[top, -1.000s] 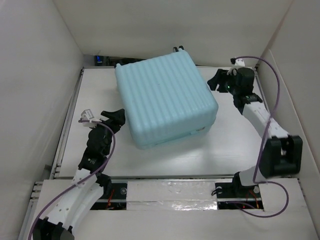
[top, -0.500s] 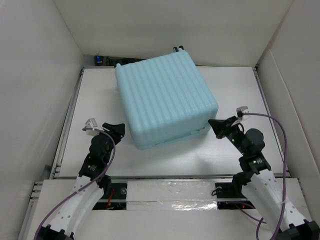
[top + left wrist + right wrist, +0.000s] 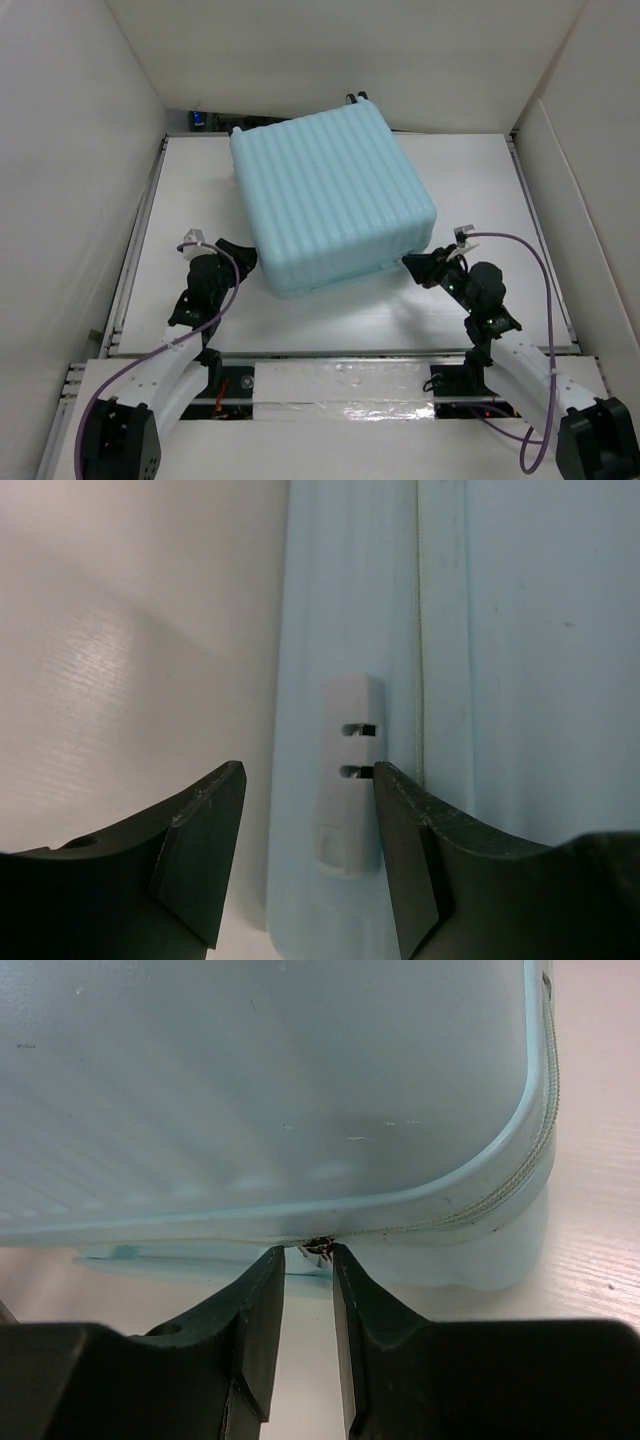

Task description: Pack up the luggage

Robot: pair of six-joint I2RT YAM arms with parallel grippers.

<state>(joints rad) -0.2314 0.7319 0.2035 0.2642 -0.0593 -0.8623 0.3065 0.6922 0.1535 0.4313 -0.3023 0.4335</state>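
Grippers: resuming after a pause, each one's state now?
Left gripper: open, straddling a grey tab on the luggage.
Right gripper: narrow at the zipper seam; grip cannot be told.

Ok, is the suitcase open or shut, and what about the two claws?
suitcase: shut, lying flat.
left gripper: open, jaws either side of a grey tab on the suitcase.
right gripper: open a crack, tips at the zip seam.

Aqua luggage (image 3: 270,1090), zipper seam (image 3: 546,1070) curving, jaws narrowly apart beneath small dark piece (image 3: 318,1247)
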